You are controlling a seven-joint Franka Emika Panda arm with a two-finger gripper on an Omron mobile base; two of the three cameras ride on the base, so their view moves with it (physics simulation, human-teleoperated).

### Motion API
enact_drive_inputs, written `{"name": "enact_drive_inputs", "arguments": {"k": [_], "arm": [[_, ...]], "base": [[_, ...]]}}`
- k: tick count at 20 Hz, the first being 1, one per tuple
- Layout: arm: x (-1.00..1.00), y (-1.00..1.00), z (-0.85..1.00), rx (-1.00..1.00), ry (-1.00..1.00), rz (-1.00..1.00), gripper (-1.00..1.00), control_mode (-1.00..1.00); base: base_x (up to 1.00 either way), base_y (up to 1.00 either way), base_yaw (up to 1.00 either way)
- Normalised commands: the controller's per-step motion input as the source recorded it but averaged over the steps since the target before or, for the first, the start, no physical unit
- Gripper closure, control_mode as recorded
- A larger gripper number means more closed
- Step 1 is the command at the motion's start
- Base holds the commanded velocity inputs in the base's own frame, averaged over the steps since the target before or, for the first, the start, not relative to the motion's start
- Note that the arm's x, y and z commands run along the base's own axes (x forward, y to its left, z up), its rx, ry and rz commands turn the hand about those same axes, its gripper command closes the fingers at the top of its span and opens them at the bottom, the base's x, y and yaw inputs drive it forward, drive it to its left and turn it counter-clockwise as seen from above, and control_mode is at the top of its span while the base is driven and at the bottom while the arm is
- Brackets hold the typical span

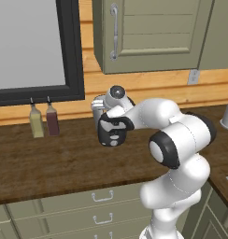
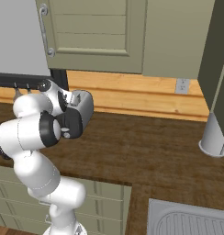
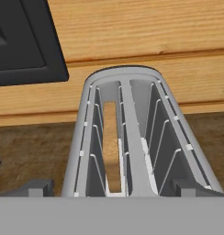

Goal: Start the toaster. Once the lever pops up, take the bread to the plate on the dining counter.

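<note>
The toaster (image 3: 132, 137) is seen from above in the hand view, silver with two long slots, standing against the wooden back wall. The bread (image 3: 111, 147), a tan slice, stands edge-up deep in the left slot. My gripper (image 3: 111, 189) hovers over the toaster's near end, open, with one fingertip (image 3: 36, 188) on each side of the body and nothing held. In the base views the toaster's dark front end sits just below my white hand (image 1: 111, 131). The toaster's lever is hidden. The plate and the dining counter are out of view.
Two slim bottles (image 1: 36, 122) (image 1: 52, 120) stand left of the toaster under a black-framed window (image 1: 69, 51). A grey cylinder (image 2: 214, 135) stands at the counter's right. A sink (image 2: 187, 219) lies at the front right. Olive cabinets (image 2: 91, 32) hang overhead.
</note>
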Motion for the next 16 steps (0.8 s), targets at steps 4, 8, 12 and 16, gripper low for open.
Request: {"name": "enact_drive_inputs", "arguments": {"k": [4, 8, 12, 16], "arm": [[0.00, 0.00, 0.00, 0.00, 0.00, 0.00, -1.00, -1.00], [0.00, 0.00, 0.00, 0.00, 0.00, 0.00, -1.00, -1.00], [0.00, 0.00, 0.00, 0.00, 0.00, 0.00, -1.00, -1.00], [0.00, 0.00, 0.00, 0.00, 0.00, 0.00, -1.00, -1.00]], "base": [[0.00, 0.00, 0.00], [0.00, 0.00, 0.00], [0.00, 0.00, 0.00], [0.00, 0.00, 0.00]]}}
